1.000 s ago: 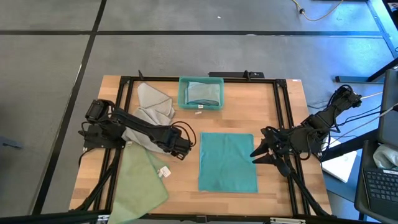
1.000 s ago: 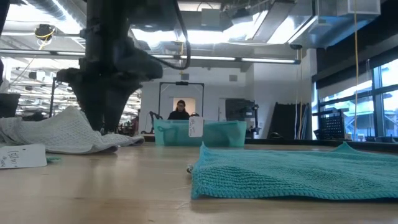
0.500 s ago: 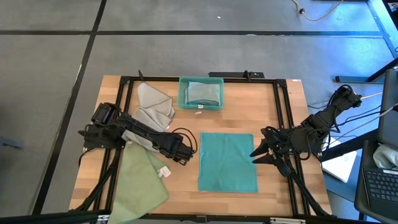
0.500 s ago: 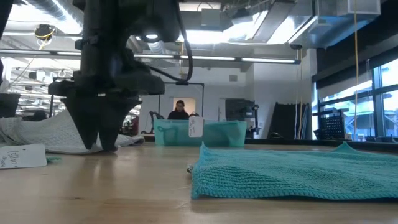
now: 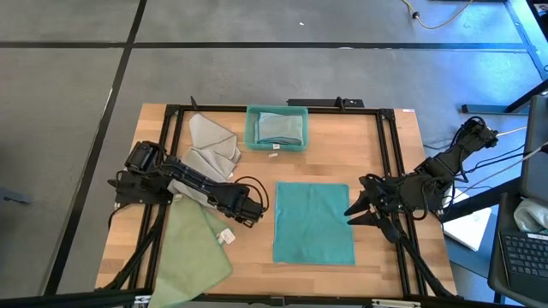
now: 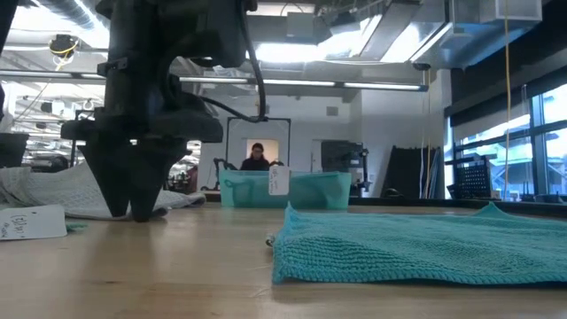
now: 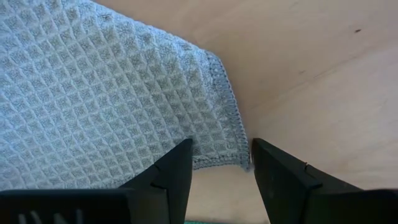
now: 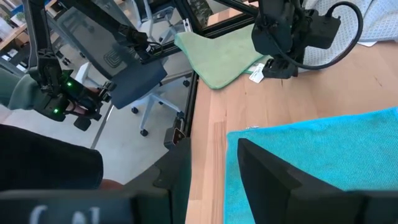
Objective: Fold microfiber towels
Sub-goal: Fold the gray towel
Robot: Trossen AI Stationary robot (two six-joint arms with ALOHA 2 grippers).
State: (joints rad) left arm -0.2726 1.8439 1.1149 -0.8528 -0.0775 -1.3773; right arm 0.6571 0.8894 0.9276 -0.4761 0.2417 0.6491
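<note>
Grey floor surrounded a pale wooden counter (image 5: 325, 128) in the high view, where a flat teal microfiber towel (image 5: 313, 222) lay spread near the middle, a crumpled light grey waffle-weave towel (image 5: 208, 144) sat toward the far left, and a pale green towel (image 5: 195, 252) draped over the near left edge. A rigid teal plastic bin (image 5: 276, 128) at the far side held another folded cloth. The left hand (image 5: 249, 208) hung between the grey and teal towels, just off the teal one's left edge; the right hand (image 5: 358, 208) waited just beside its right edge. From the low view, the left hand (image 6: 131, 206) pointed down at the wood, tips close to the surface, with the teal towel (image 6: 416, 248) well to its side. Its wrist view showed two dark fingers (image 7: 171, 174) spread apart, nothing between them, straddling the hemmed corner of the grey towel (image 7: 106, 99). In the right wrist view, its fingers (image 8: 261, 174) stood parted above the teal towel (image 8: 323, 162). Such cloth looked soft, light and limp, likely best pinched at a corner or hem.
</note>
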